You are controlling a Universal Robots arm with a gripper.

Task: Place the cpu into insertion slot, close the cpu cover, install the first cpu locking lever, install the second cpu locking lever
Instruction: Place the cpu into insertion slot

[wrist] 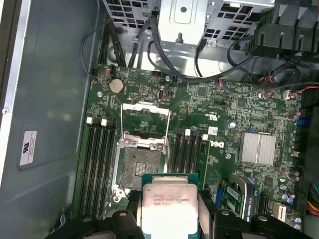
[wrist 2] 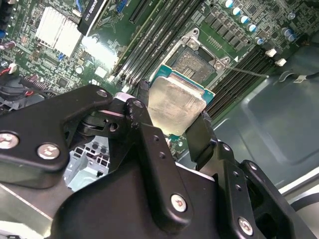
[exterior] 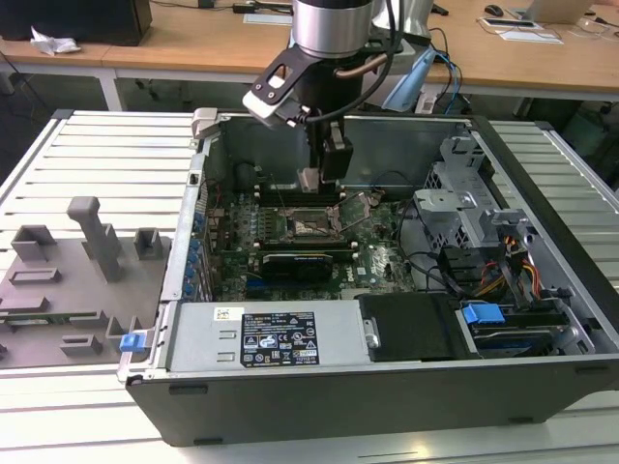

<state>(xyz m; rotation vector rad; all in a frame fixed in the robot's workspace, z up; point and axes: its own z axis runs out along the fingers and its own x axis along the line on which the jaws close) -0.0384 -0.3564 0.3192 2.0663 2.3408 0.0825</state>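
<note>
My gripper (exterior: 311,181) hangs inside the open computer case, shut on the cpu (wrist: 169,206), a flat square chip with a dull silver top on a green edge. In both wrist views the black fingers (wrist 2: 144,119) clamp two opposite sides of the cpu (wrist 2: 177,107). The insertion slot (wrist: 141,167) lies bare on the green board just below and ahead of the chip, its dark centre uncovered. The cpu cover (wrist: 144,104) is swung open and lies back beyond the slot. In the exterior view the chip hovers a little above the insertion slot (exterior: 311,227).
Long black memory slots (wrist: 99,164) flank the socket on both sides. A silver heat sink (wrist: 258,148) and a black card (exterior: 295,263) sit nearby. The power supply (exterior: 276,338), drive cage (exterior: 455,208) and cables crowd the case. A grey parts fixture (exterior: 68,280) lies outside on the exterior view's left.
</note>
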